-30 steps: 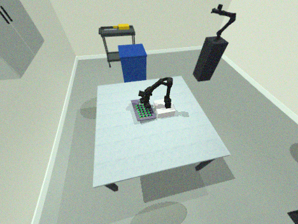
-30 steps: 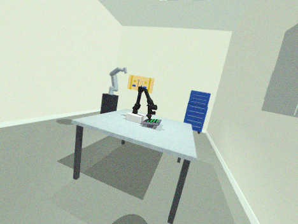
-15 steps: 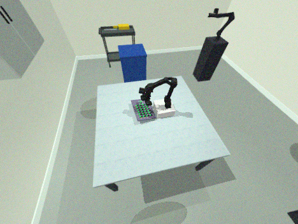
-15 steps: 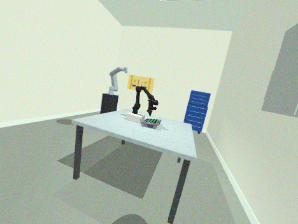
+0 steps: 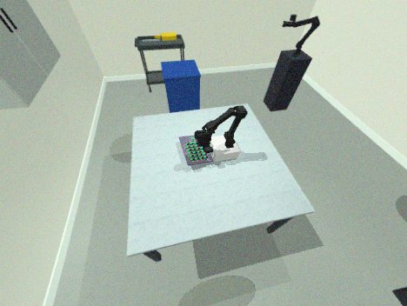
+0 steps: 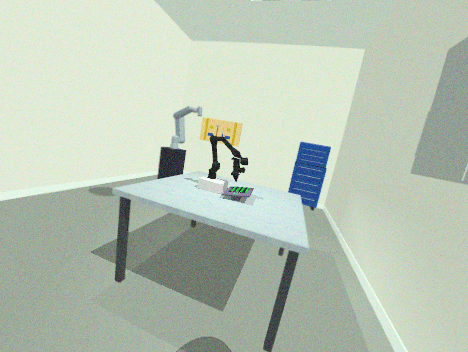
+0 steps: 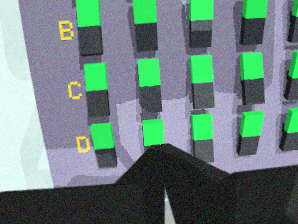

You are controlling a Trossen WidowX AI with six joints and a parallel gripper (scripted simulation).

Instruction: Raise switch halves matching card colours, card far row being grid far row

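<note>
Where the top view looks down on the room, the pale table carries a purple switch panel near its middle, just left of the white base block from which the black arm bends over, its gripper hanging over the panel's far part; a blue cabinet, a dark cart and a dark pedestal stand beyond the table. In the exterior view the panel lies flat on the table to the right of the block, and the gripper points straight down just above the panel's near-block edge — whether it touches cannot be told from here. The wrist view looks close onto the panel: rows lettered B, C and D of rocker switches, each green on the far half and dark grey on the near half. The gripper has its jaws pressed together with nothing between them, and its black tip covers the dark half of the second switch in row D — only that switch's green half shows. The card is not visible in this view.
</note>
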